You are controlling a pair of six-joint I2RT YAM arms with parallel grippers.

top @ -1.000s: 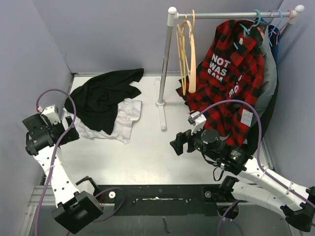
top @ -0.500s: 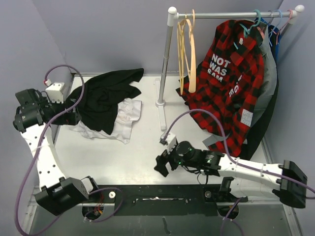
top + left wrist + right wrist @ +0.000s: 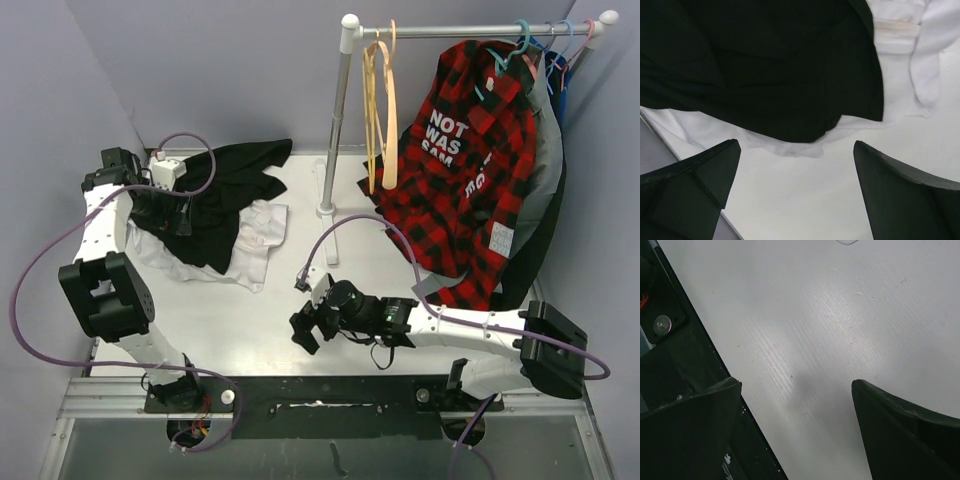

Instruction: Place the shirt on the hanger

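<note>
The white shirt (image 3: 258, 232) lies crumpled at the table's left, mostly under a black garment (image 3: 215, 185). The pale tan hanger (image 3: 390, 140) hangs empty on the rail at the back, beside a brighter yellow hanger (image 3: 369, 110). My left gripper (image 3: 172, 215) is open and empty over the left part of the pile. In the left wrist view the gripper (image 3: 795, 145) hovers above bare table just short of the shirt's edge (image 3: 795, 147) and the black garment (image 3: 765, 65). My right gripper (image 3: 305, 330) is open and empty, low over bare table near the front edge, as the right wrist view (image 3: 796, 382) shows.
A clothes rack stands at the back right with its pole (image 3: 336, 120) and foot (image 3: 328, 235) on the table. A red-and-black plaid shirt (image 3: 465, 150) and dark garments hang from teal, blue and pink hangers (image 3: 522, 40). A black rail (image 3: 670, 340) runs along the front edge.
My left arm has swung toward the back and a little right, bringing its gripper from the table's left edge over the clothes pile. My right gripper has moved left and nearer the front edge.
</note>
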